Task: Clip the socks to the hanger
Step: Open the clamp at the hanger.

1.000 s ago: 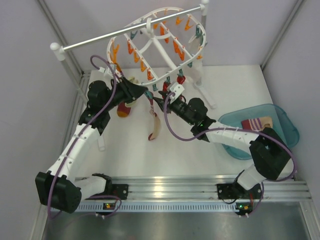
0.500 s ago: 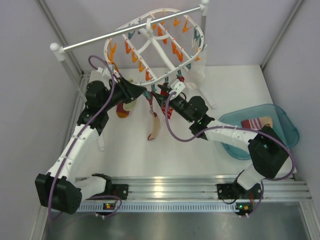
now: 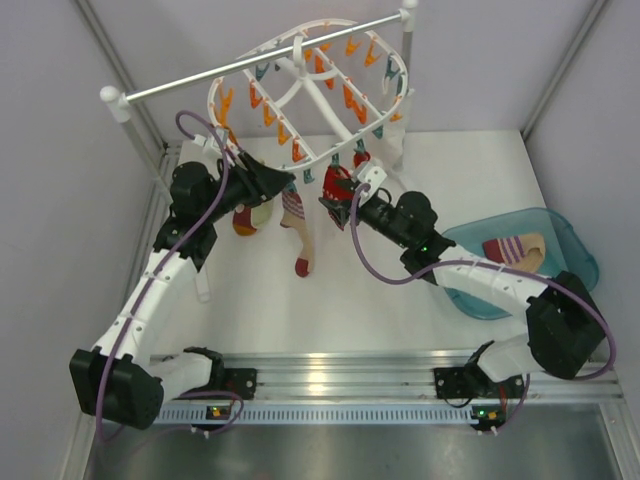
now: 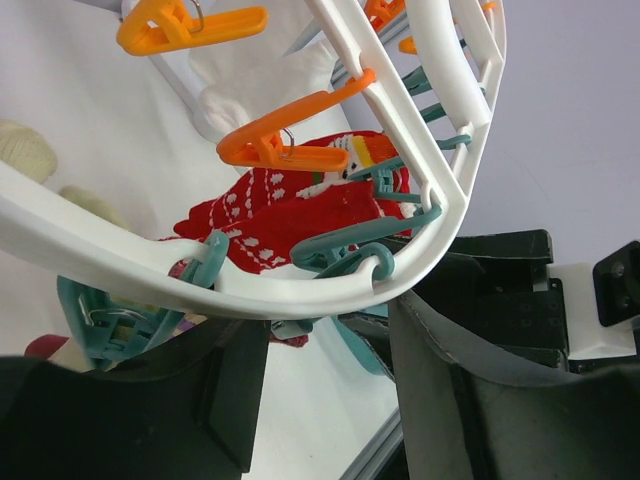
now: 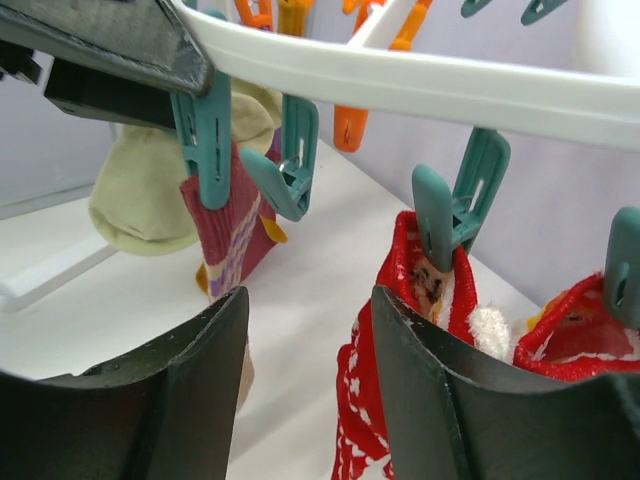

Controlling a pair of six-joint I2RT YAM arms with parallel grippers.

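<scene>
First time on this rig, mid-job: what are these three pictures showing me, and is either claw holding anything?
A left arm and a right arm are bolted at the table's near edge. The wide picture looks down from above; the others come from wrist cameras. The left claw and right claw are both open, holding nothing, close to the white hanger. One striped sock hangs from a teal clip; the second sock lies in the blue tub. A red patterned sock is clipped too.
</scene>
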